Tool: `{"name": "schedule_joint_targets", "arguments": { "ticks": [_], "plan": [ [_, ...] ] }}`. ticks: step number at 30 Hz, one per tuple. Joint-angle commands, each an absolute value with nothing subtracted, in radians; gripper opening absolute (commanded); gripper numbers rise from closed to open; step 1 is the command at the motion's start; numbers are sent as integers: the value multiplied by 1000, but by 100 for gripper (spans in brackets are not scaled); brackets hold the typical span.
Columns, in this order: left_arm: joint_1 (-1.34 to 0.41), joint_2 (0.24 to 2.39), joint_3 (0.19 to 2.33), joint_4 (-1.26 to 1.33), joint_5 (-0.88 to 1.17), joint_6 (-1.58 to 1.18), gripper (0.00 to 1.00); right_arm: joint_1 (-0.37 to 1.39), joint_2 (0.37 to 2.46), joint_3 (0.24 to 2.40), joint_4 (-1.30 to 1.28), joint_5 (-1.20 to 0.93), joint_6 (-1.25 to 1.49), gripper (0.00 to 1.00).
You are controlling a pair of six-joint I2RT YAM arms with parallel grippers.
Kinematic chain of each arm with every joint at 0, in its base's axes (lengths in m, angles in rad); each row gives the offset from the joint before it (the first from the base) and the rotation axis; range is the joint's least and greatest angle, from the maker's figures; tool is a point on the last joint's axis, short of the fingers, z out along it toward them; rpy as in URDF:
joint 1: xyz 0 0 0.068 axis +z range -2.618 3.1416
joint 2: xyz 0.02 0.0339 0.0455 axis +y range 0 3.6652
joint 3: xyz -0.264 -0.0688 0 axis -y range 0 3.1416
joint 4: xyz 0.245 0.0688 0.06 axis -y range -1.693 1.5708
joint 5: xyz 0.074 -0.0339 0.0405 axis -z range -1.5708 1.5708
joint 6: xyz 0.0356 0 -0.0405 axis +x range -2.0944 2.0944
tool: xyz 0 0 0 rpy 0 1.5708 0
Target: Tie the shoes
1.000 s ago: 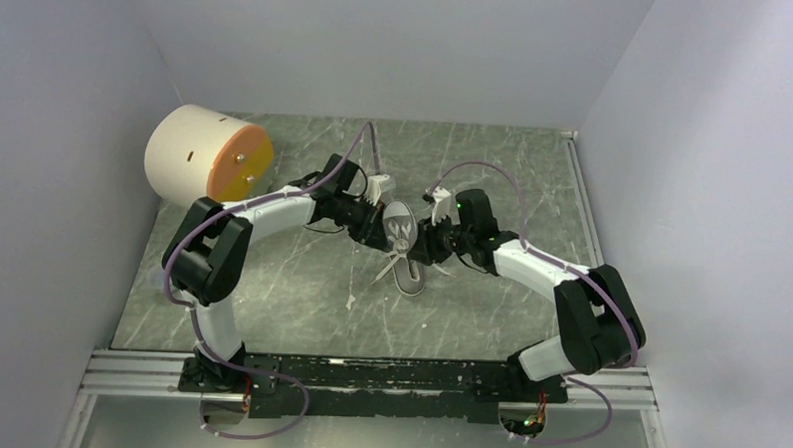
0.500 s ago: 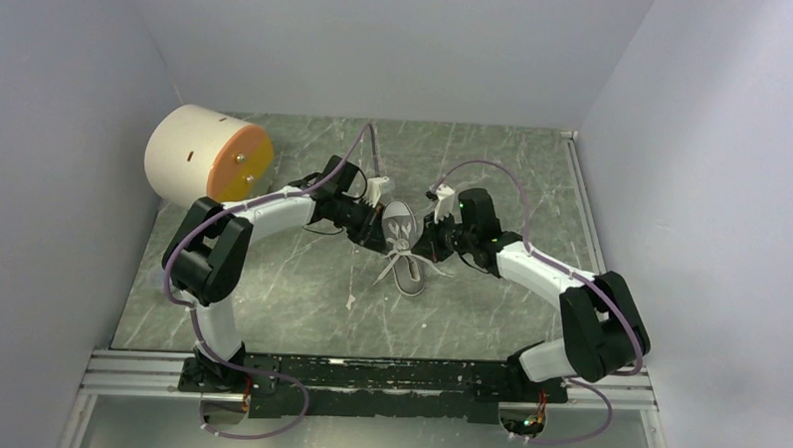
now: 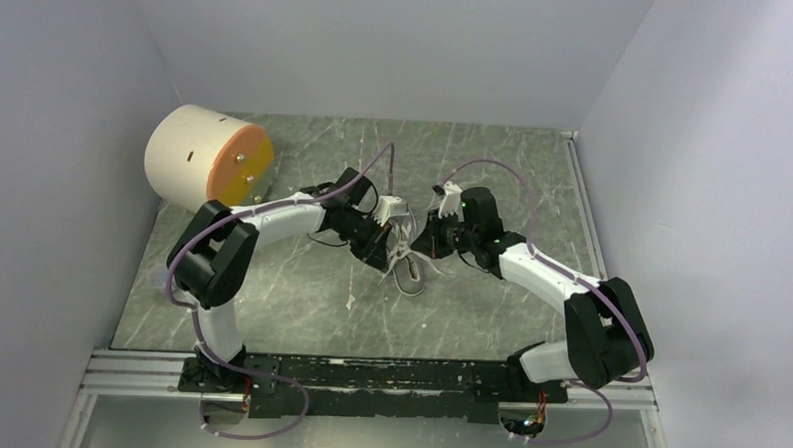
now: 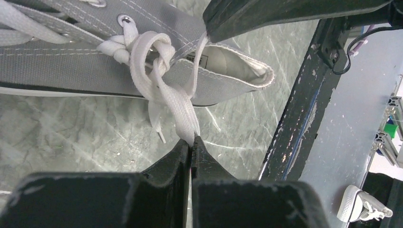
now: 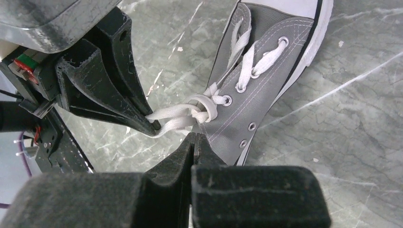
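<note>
The grey shoe [image 5: 268, 71] with its white toe cap lies on the marble tabletop between both arms; in the top view its heel end [image 3: 409, 274] and part of its laced front show. A loose white lace knot [image 4: 151, 52] sits at the upper eyelets. My left gripper [image 4: 190, 141] is shut on a flat lace strand [image 4: 183, 111] running taut from the knot. My right gripper [image 5: 194, 136] is shut beside the shoe's side wall, and a thin lace strand [image 4: 202, 50] leads up to its fingertips. In the top view the left gripper [image 3: 390, 246] and right gripper [image 3: 420, 247] meet over the shoe.
A cream cylinder with an orange face [image 3: 208, 158] lies at the back left. White walls close the table on three sides. A metal rail [image 3: 367, 377] with the arm bases runs along the near edge.
The right gripper has closed. The left arm has swung right and nearer over the shoe, drawing its lace strand out. The shoe is more covered than before.
</note>
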State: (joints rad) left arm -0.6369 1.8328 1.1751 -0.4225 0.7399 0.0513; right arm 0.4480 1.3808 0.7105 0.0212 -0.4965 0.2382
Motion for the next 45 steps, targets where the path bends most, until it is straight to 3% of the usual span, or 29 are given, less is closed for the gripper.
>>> {"name": "schedule_joint_targets", "arguments": {
  "ticks": [1, 5, 13, 14, 16, 19, 29, 39, 43, 45],
  "plan": [
    [-632, 1860, 1200, -465, 739, 85, 7, 451, 1359, 692, 39, -459, 287, 0],
    [-634, 1868, 1219, -475, 756, 94, 13, 456, 1348, 667, 27, -462, 272, 0],
    [-627, 1843, 1261, -545, 712, 127, 40, 459, 1316, 620, 45, -499, 249, 0],
    [-622, 1836, 1268, -545, 709, 125, 46, 460, 1311, 612, 53, -501, 248, 0],
    [-611, 1827, 1285, -538, 716, 106, 68, 459, 1311, 605, 59, -507, 246, 0],
    [-593, 1840, 1319, -515, 746, 63, 77, 459, 1309, 611, 57, -519, 245, 0],
    [-560, 1966, 1415, -345, 834, -167, 71, 459, 1309, 633, 55, -513, 234, 0],
    [-565, 2020, 1333, -163, 957, -293, 62, 459, 1308, 695, 17, -468, 247, 0],
    [-572, 1982, 1275, -120, 951, -316, 57, 481, 1316, 736, -47, -425, 202, 0],
    [-573, 1965, 1248, -98, 959, -336, 49, 516, 1305, 735, -45, -393, 177, 0]
  ]
}}
